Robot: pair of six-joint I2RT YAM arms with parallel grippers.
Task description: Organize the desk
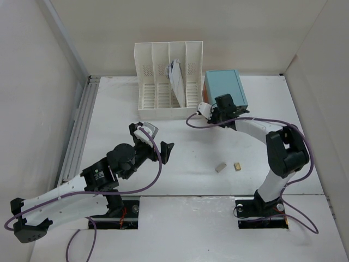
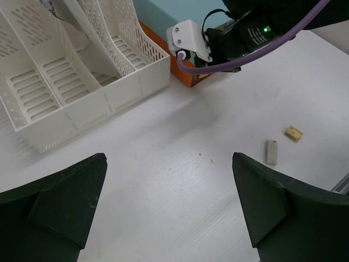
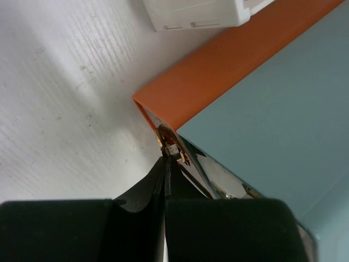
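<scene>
The white desk (image 1: 117, 112) holds a white file rack (image 1: 163, 101) and a teal drawer box (image 1: 224, 86) at the back. My right gripper (image 1: 214, 113) is at the box's front. In the right wrist view its jaws (image 3: 166, 158) are shut, tips on a small metal pull (image 3: 171, 146) at the corner of the orange drawer (image 3: 218, 71). My left gripper (image 1: 157, 141) is open and empty above the bare desk middle (image 2: 169, 158). A pale beige block (image 1: 220, 167) and a tan block (image 1: 238, 166) lie on the desk near the right arm.
The rack (image 2: 82, 103) has a folded paper (image 1: 175, 79) in one slot. A grey rail (image 1: 76, 131) runs along the desk's left edge. White panel walls stand on three sides. The two blocks show in the left wrist view, beige (image 2: 271, 152) and tan (image 2: 294, 132).
</scene>
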